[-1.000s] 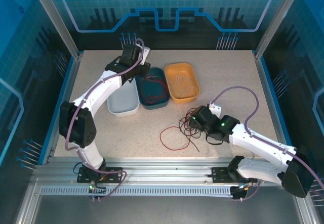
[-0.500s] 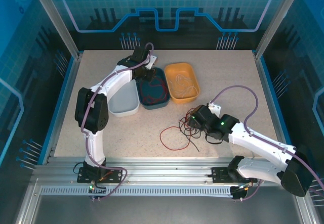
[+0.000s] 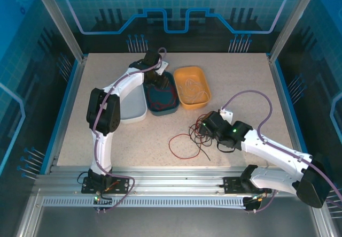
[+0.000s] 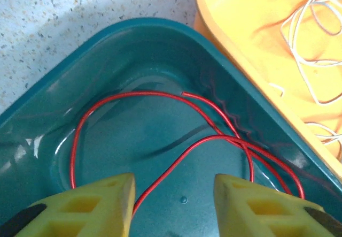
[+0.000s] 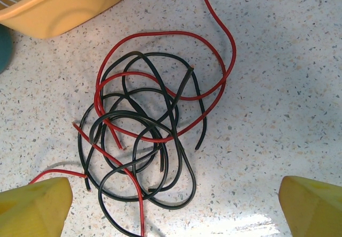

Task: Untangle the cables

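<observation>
A speckled tabletop (image 3: 240, 82) carries the scene, seen from overhead with two white arms rising from its near edge. The left arm (image 3: 115, 95) reaches toward 11 o'clock, while the right arm (image 3: 272, 151) stretches in from 4 o'clock. Three trays sit side by side just behind the table's centre: a pale grey tray (image 3: 131, 111) at 9 o'clock, a teal tray (image 3: 163, 112) at 11 o'clock touching it, and an orange tray (image 3: 188, 69) at 1 o'clock against the teal one. The left gripper (image 4: 173, 183) hangs over the teal tray with its yellow fingers (image 4: 107, 205) parted and clamping nothing; one red cable (image 4: 160, 93) lies looped on the tray floor beneath them. Thin white cables (image 4: 315, 63) curl inside the orange tray. At 5 o'clock of the table's centre, a tangle of red and black cables (image 5: 144, 124) lies on the bare surface, one red strand (image 3: 179, 147) looping out toward 7 o'clock. The right gripper (image 5: 175, 189) hovers just beside the tangle, its jaws spread wide and holding nothing.
</observation>
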Robot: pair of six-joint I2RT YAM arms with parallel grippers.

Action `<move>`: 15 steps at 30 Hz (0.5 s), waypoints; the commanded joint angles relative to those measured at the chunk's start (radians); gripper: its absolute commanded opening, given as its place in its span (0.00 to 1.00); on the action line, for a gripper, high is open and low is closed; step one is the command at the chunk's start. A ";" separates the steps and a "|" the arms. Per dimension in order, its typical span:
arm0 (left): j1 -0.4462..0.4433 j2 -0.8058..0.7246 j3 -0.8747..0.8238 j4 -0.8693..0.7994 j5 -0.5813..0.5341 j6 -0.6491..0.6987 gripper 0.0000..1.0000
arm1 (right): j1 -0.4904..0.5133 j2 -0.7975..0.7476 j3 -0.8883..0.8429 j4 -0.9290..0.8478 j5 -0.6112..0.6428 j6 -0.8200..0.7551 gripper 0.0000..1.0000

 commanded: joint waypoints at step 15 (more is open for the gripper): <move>0.008 -0.050 0.017 0.002 0.029 -0.046 0.70 | -0.010 0.005 0.026 -0.002 0.019 -0.014 1.00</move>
